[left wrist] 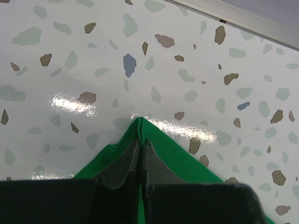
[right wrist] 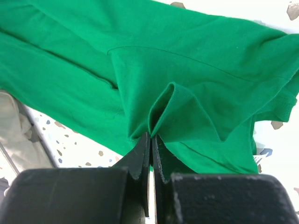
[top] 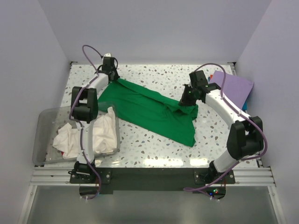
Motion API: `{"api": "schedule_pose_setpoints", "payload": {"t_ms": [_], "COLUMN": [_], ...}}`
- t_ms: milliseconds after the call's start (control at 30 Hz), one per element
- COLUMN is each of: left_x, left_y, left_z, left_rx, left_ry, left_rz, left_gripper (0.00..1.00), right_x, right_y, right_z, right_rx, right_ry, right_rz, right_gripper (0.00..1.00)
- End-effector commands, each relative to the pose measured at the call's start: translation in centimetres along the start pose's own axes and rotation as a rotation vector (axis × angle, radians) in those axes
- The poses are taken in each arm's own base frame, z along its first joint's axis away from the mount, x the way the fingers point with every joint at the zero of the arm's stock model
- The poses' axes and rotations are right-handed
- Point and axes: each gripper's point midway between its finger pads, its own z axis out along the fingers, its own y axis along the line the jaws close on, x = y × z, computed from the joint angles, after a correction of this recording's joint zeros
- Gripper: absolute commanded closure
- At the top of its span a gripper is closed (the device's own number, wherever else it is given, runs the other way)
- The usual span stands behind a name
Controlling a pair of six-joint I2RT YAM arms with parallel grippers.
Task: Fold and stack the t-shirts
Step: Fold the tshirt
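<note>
Green t-shirt [top: 149, 109] lies spread slantwise across the middle of the speckled table [top: 154, 74], stretched between the two arms. The left gripper [left wrist: 141, 144] has its fingers pressed together on the shirt's far-left corner, close to the table's back edge. The right gripper [right wrist: 151, 140] is pinched tight on a raised fold of the same cloth at its right side. White t-shirts [top: 100, 133] sit crumpled in the clear plastic bin [top: 44, 121] at the near left. A lavender-purple t-shirt [top: 233, 88] lies flat at the far right, just beside the right arm.
</note>
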Motion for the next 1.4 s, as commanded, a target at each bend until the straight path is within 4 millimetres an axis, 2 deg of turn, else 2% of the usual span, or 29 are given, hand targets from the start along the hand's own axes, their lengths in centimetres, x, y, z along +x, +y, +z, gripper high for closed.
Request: {"api": "schedule_pose_setpoints", "payload": {"t_ms": [0, 167, 367, 467, 700, 1133, 1167, 1233, 1267, 1300, 1367], "left_x": [-4.9, -6.0, -4.9, -4.2, -1.5, 0.6, 0.6, 0.8, 0.6, 0.4, -0.2], "left_y": [-0.3, 0.3, 1.9, 3.0, 5.2, 8.2, 8.4, 8.8, 8.9, 8.9, 8.6], "left_z": [-3.2, -4.5, -5.1, -5.4, -5.4, -5.7, -5.7, -5.8, -5.8, -5.9, -6.1], "left_rx": [0.002, 0.019, 0.020, 0.001, -0.045, -0.152, -0.159, -0.172, -0.174, -0.172, -0.165], "left_ry": [-0.107, -0.104, -0.049, -0.021, 0.053, 0.112, 0.115, 0.120, 0.117, 0.113, 0.096], "left_rz": [-0.004, 0.012, 0.028, 0.032, 0.048, 0.066, 0.066, 0.063, 0.061, 0.061, 0.064], "left_gripper": [1.00, 1.00, 1.00, 1.00, 1.00, 1.00, 0.99, 0.87, 0.80, 0.67, 0.54], "right_x": [-1.5, -1.3, -0.9, 0.0, 3.7, 8.5, 8.9, 9.6, 10.3, 10.6, 11.7], "right_y": [0.9, 0.6, 0.4, 0.2, -0.6, -0.1, 0.1, 0.3, 0.7, 1.0, 2.0], "right_z": [-2.0, -3.0, -4.3, -4.8, -4.0, -3.0, -2.9, -2.7, -2.4, -2.3, -2.2], "right_rx": [-0.006, 0.012, 0.021, 0.018, -0.006, -0.023, -0.032, -0.040, -0.056, -0.068, -0.111], "right_ry": [-0.054, -0.049, -0.044, -0.019, 0.078, 0.201, 0.214, 0.236, 0.265, 0.280, 0.329], "right_rz": [-0.021, -0.029, -0.032, -0.032, -0.008, -0.046, -0.052, -0.064, -0.075, -0.081, -0.117], "right_gripper": [1.00, 1.00, 1.00, 1.00, 1.00, 1.00, 0.99, 0.95, 0.93, 0.91, 0.81]}}
